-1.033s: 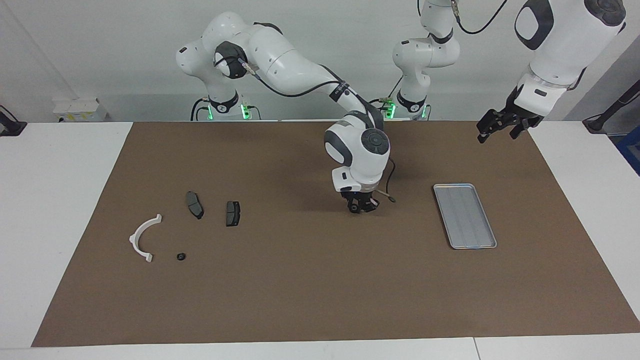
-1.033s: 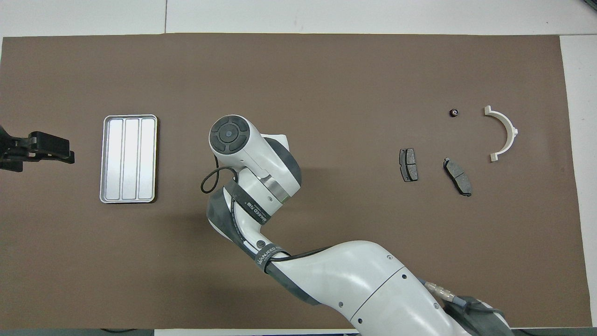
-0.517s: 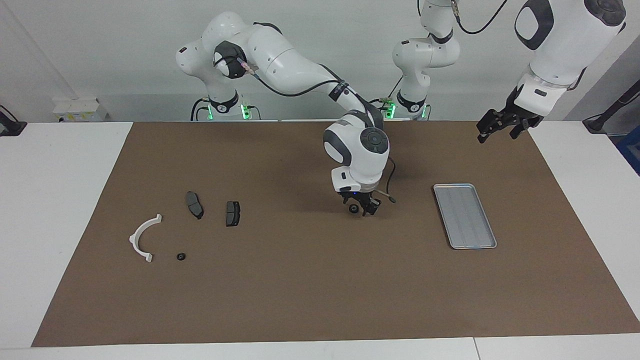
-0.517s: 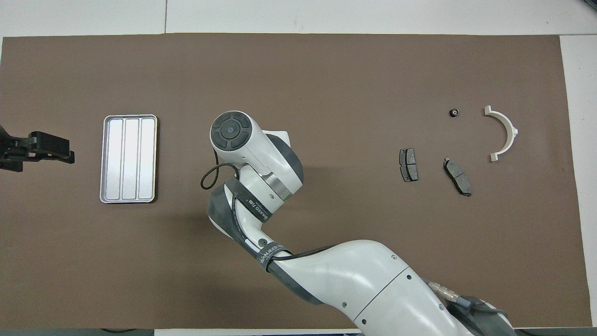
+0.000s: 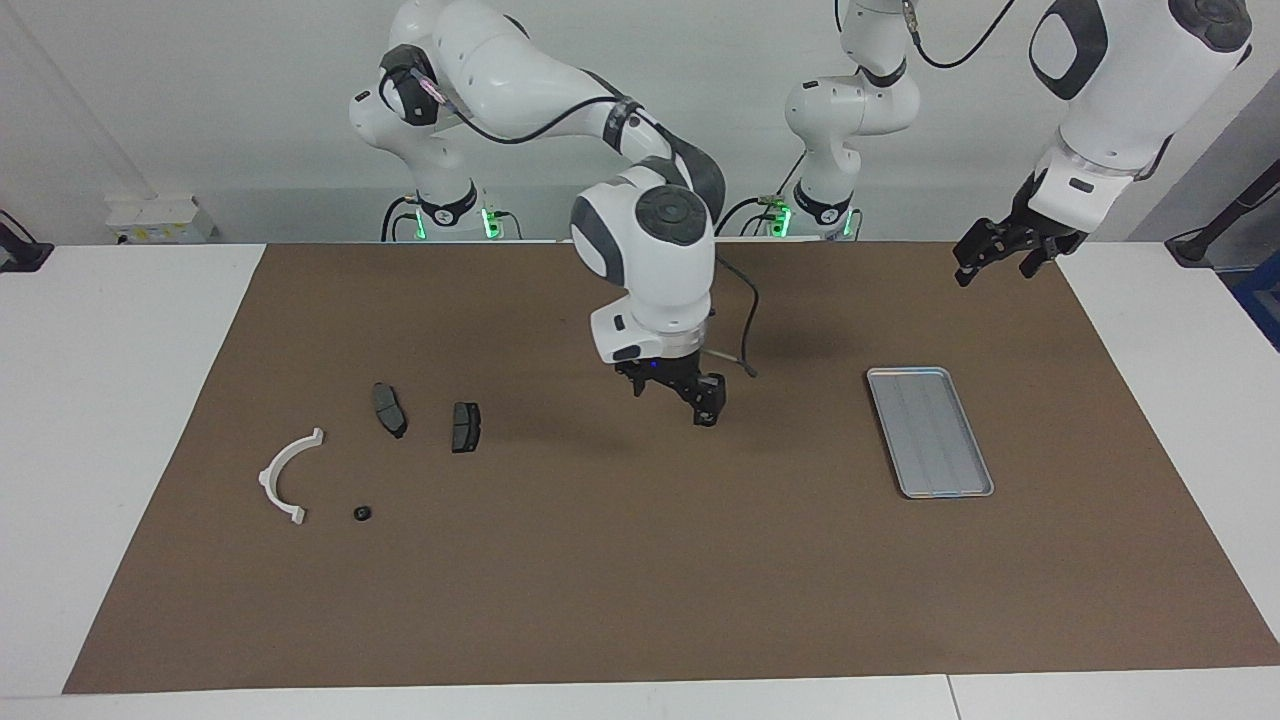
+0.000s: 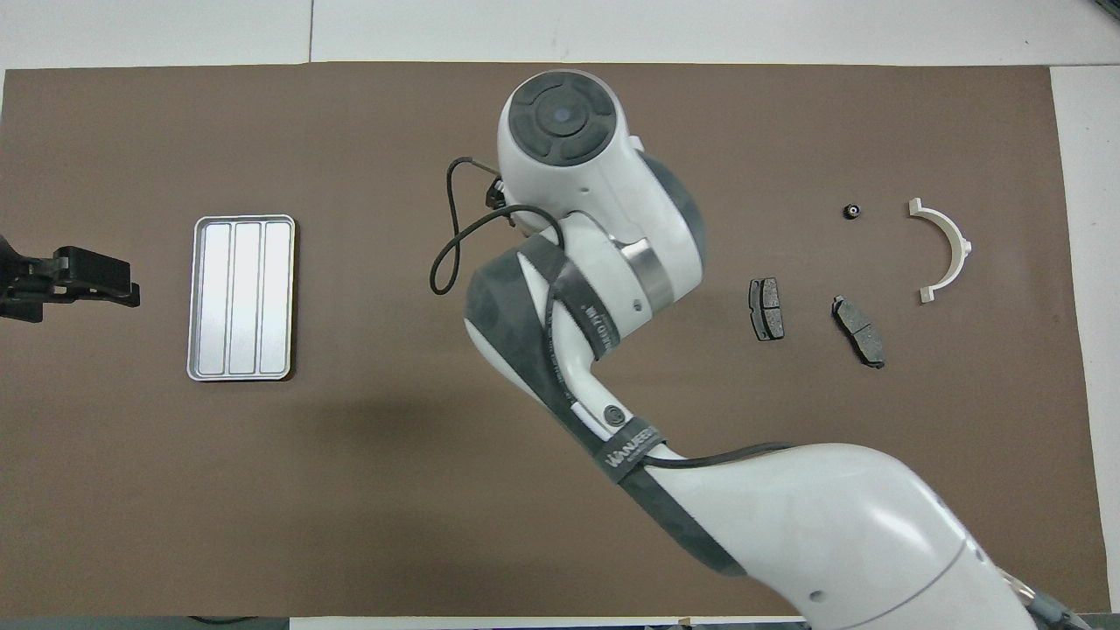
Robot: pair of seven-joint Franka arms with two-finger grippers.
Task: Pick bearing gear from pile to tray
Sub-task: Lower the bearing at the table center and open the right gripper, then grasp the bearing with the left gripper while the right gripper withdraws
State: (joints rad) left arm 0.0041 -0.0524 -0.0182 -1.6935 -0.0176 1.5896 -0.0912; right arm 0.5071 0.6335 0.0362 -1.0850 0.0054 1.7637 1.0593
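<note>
Tray (image 5: 930, 431) holds nothing; no part delivered yet. Small black gear (image 5: 362, 513) lies in the pile beside the white arc (image 5: 287, 474). Right gripper (image 5: 680, 394) hangs released, empty, mid-mat. Left gripper (image 5: 1003, 248) waits, released.

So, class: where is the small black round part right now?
The small black round part lies on the brown mat at the right arm's end, beside the white arc.

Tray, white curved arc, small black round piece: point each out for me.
tray (image 5: 931, 432): facing view, on its ridged floor.
white curved arc (image 5: 281, 471): facing view, on the middle of the curve.
small black round piece (image 6: 850, 211): overhead view, on its top face.
</note>
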